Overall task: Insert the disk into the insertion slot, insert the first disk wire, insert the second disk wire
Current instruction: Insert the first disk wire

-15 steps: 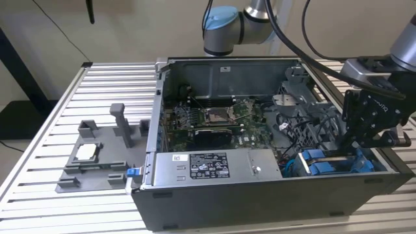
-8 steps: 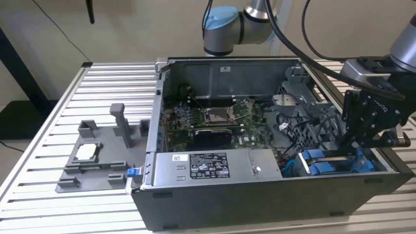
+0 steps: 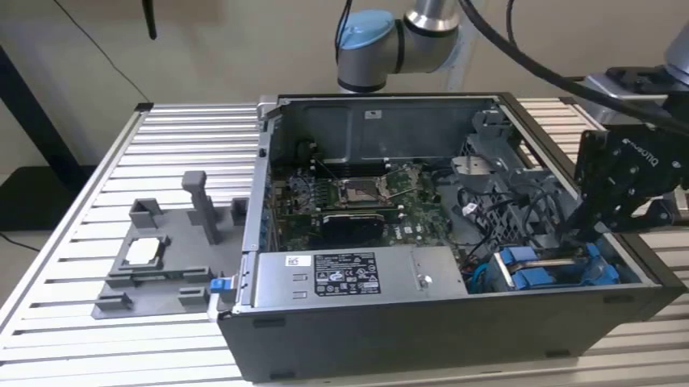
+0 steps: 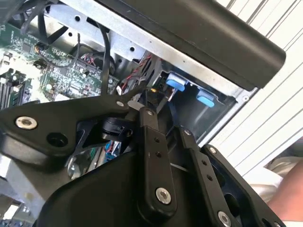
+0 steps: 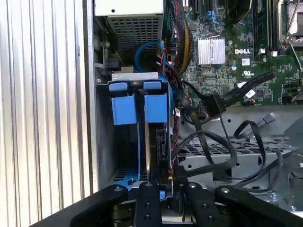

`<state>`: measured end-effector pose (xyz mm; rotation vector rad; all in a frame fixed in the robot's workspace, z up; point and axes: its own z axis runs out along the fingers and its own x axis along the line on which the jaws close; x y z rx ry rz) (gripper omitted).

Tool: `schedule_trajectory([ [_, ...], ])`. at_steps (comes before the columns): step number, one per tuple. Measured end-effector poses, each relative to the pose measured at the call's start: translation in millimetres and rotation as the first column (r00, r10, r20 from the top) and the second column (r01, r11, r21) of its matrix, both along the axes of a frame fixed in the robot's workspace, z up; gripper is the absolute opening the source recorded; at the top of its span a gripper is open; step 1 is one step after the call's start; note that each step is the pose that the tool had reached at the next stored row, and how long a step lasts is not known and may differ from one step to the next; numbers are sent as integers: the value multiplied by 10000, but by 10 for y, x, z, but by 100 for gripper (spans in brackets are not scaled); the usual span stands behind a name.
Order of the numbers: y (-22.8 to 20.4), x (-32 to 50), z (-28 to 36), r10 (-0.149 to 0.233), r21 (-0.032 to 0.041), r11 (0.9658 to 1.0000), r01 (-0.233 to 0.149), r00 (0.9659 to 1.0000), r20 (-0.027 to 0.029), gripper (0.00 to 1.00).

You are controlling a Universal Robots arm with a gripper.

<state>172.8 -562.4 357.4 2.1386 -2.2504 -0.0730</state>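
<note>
Gripper [image 5: 165,189]: held low in the open computer case [image 3: 377,343], over the insertion slot [image 3: 549,266]; jaws partly open.
Disk [image 5: 158,146]: set on edge inside the insertion slot, its near end just beside the gripper.
Blue tabs [image 5: 125,104]: seen at the disk's far end.
Print: white printed sticker [image 3: 344,276] borne by the grey metal box [image 3: 431,278].

Plain beige wall [image 3: 237,48] behind ribbed alu table [image 3: 194,137], black pole [image 3: 32,105] at exterior view's left, soft even light.
</note>
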Motion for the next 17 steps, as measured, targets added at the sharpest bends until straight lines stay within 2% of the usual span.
schedule_trajectory([
  [6, 0, -32, 246, -1, 0, 10000, 1, 10000, 0, 27],
  [8, 0, -43, 302, 0, 0, 10000, 0, 10000, 5, 27],
  [15, 3, -50, 317, 0, 0, 10000, 0, 10000, 17, 27],
  [16, 16, -50, 319, 0, -4, 10000, 0, 10000, 17, 27],
  [17, 49, -51, 318, -1, -1, 10000, 1, 10000, 17, 27],
])
